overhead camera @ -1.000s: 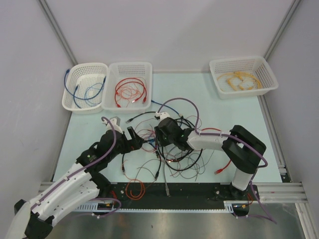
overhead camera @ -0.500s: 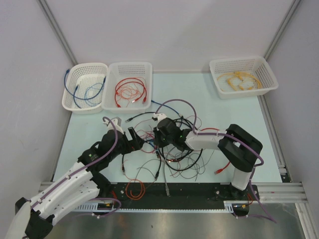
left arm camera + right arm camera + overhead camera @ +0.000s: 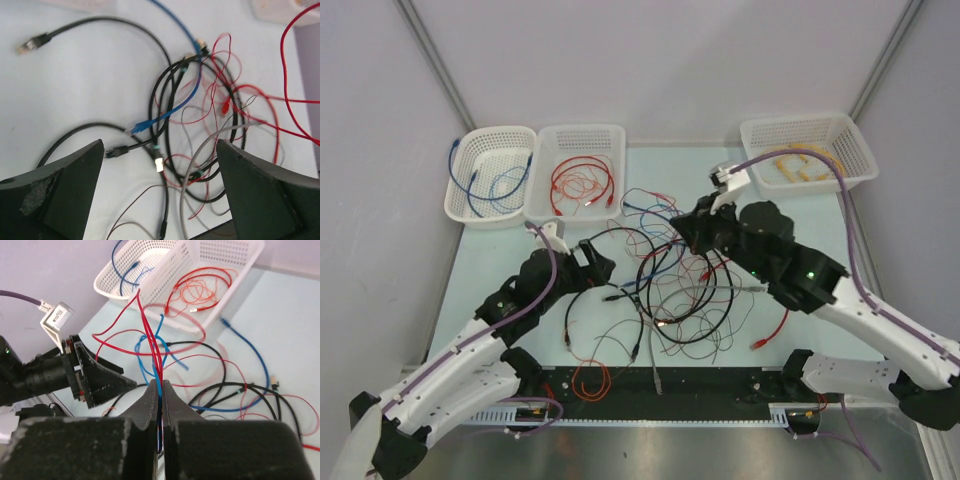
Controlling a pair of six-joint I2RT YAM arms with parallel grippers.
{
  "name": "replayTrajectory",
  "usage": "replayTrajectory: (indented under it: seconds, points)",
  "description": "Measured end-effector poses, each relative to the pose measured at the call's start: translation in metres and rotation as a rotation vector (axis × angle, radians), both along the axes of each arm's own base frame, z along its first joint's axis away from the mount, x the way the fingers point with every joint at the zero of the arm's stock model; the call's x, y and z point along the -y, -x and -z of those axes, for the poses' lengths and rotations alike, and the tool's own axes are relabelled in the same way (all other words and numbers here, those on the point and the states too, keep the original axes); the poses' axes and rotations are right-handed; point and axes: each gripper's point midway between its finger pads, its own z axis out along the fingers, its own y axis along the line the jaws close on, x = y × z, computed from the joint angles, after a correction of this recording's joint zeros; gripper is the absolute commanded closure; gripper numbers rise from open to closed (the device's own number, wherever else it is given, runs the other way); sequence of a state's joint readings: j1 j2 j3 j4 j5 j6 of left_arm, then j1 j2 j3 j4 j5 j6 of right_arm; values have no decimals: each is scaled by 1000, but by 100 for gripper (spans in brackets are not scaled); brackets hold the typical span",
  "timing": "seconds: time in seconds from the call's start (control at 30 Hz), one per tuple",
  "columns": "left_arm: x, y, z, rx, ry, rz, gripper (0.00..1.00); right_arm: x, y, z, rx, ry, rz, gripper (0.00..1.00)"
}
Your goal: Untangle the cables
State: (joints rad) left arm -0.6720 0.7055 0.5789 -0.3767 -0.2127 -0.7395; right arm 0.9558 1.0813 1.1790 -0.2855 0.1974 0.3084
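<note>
Tightly, right fingers (image 3: 149, 405) pinching red and blue cables (image 3: 153, 347), running straight out ahead, left fingers (image 3: 65, 195) spread wide.

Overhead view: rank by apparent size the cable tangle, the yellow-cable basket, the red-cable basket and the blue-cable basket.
Largest: cable tangle, sprawling across the table's middle.
Next: yellow-cable basket, which looks slightly bigger than the other two.
Last: red-cable basket and blue-cable basket, which look alike, so I won't rank them.
</note>
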Motion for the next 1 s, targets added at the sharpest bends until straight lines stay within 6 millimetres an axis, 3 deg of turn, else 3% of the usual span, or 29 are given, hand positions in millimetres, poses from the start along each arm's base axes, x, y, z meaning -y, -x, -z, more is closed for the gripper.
replayTrajectory:
  seconds: [0.03, 0.1, 0.33, 0.57, 0.73, 0.87, 1.0]
  points:
    - [3, -5, -10, 27, 11, 5, 0, 12, 5, -14, 17, -13, 14, 100]
    - [8, -12, -26, 69, 24, 11, 0, 28, 13, -21, 15, -6, 32, 100]
    - [30, -37, -92, 246, 92, 51, 0, 57, 27, 7, -69, 99, 68, 100]
    - [65, -42, -119, 336, 194, 188, 0, 63, 30, 15, -105, 116, 84, 100]
    - [97, -32, -110, 305, 287, 336, 2, 67, 33, 7, -103, 75, 94, 100]
    - [114, -15, -74, 217, 348, 442, 0, 68, 31, 3, -102, 51, 112, 100]
    - [118, 7, -45, 186, 362, 518, 0, 69, 30, 1, -108, 34, 126, 100]
